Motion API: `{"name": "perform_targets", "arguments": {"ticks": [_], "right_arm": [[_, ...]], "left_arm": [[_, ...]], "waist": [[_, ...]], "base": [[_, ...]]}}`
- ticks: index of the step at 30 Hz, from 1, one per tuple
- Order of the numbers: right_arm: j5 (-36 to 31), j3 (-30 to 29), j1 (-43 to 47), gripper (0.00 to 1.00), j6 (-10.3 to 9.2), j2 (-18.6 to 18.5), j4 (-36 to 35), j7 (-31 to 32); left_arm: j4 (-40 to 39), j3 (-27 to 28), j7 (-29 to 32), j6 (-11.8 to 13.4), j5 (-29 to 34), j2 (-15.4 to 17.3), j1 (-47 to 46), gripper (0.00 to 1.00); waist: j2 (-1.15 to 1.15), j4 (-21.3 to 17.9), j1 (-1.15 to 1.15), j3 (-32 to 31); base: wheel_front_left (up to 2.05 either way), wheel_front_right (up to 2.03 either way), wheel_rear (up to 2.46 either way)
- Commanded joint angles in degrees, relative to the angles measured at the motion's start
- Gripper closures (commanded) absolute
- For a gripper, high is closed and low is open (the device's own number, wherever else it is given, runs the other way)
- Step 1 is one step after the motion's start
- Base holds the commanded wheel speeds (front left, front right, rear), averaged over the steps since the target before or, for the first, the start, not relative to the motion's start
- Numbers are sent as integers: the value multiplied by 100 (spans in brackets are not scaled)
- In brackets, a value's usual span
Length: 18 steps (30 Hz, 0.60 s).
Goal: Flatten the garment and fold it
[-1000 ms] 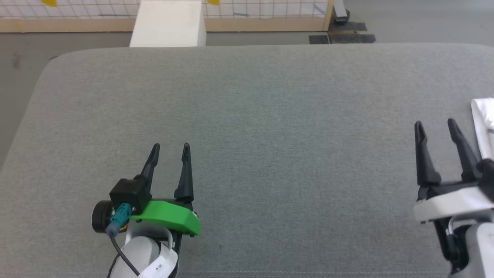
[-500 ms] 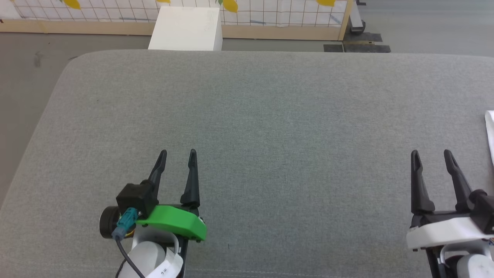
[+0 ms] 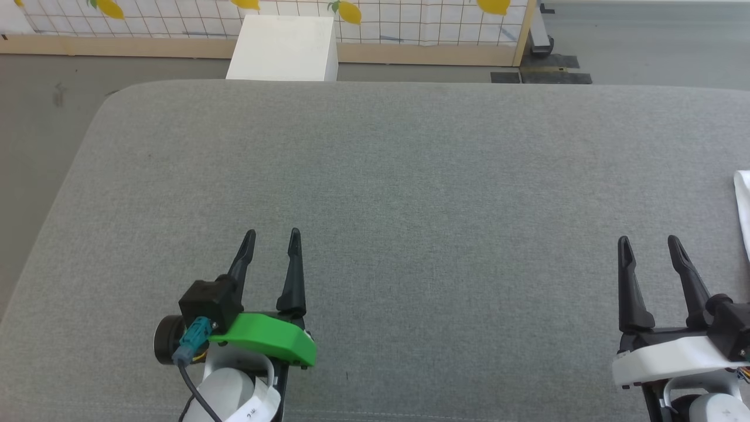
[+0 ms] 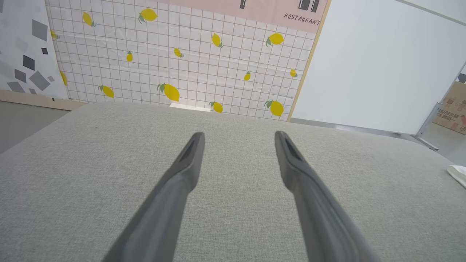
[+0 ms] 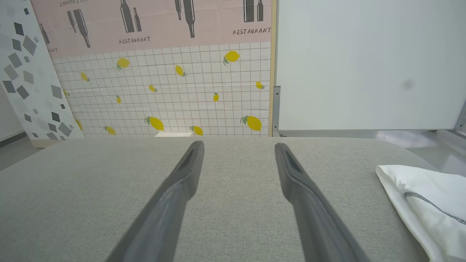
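Note:
The white garment (image 5: 426,198) lies on the grey padded table to the right of my right gripper, with a line of dark grey zigzag stitching showing. Just its edge (image 3: 743,205) reaches the head view at the far right, and a corner of the garment (image 4: 458,173) shows in the left wrist view. My right gripper (image 3: 645,242) hovers open over bare table at the lower right, a little left of the cloth. Open and empty, my left gripper (image 3: 272,234) hangs at the lower left, far from the garment.
The grey table (image 3: 410,187) spreads wide between the grippers. A rigid white box (image 3: 284,47) stands on the floor beyond the far edge, before a lemon-patterned panel (image 3: 375,14). Dark floor mats (image 3: 539,69) lie at the back right.
The head camera has tilted and turned, so less of the garment shows at the right edge. The right gripper has drawn back toward the near edge, away from the cloth. Both grippers stayed open.

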Motion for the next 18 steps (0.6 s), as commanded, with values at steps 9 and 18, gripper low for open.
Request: {"name": "perform_targets", "arguments": {"ticks": [9, 18], "right_arm": [[2, -3, -1, 100, 1, 16, 2, 43], [2, -5, -1, 100, 1, 15, 4, 44]], "left_arm": [[18, -7, 3, 10, -6, 0, -2, 100], [19, -13, 5, 10, -5, 0, -1, 100]], "waist": [[0, -36, 0, -22], [0, -37, 0, -25]], "base": [[0, 0, 0], [0, 0, 0]]}}
